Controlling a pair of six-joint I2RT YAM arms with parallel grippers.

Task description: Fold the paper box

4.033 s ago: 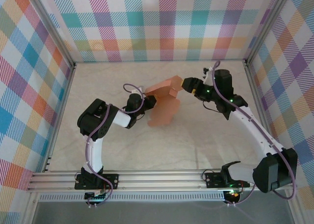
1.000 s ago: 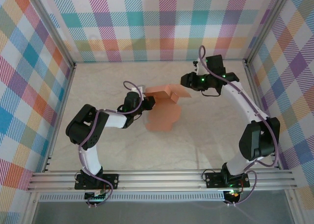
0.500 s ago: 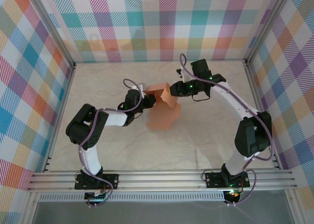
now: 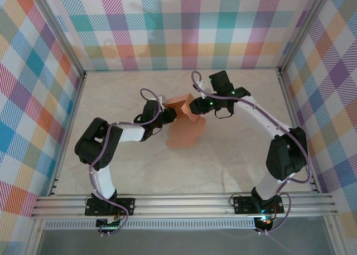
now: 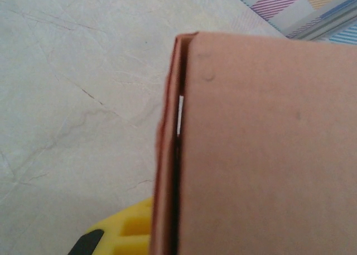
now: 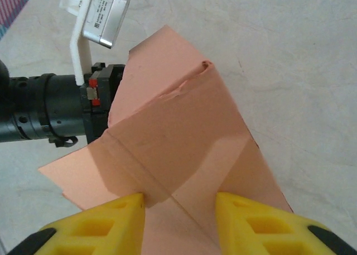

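The paper box [image 4: 183, 133] is salmon-orange card, held half upright above the table's middle. My left gripper [image 4: 169, 115] is shut on its left edge. In the left wrist view the card [image 5: 262, 149] fills the right side, with one yellow finger [image 5: 125, 232] beside its doubled edge. My right gripper [image 4: 195, 106] reaches in from the right onto the upper flap. In the right wrist view its jaws [image 6: 180, 202] stand apart, a creased flap [image 6: 178, 138] lying between the two yellow fingertips [image 6: 114, 221]. The left arm's wrist [image 6: 50, 107] shows behind the card.
The beige table [image 4: 234, 154] is ringed by checked walls and metal rails [image 4: 178, 205] along the near edge. Both arms meet over the middle, with their cables looping above them.
My right gripper has swung left from the back right onto the box and pushed the flap that stuck out to the right inward. The left gripper has held its grip in place.
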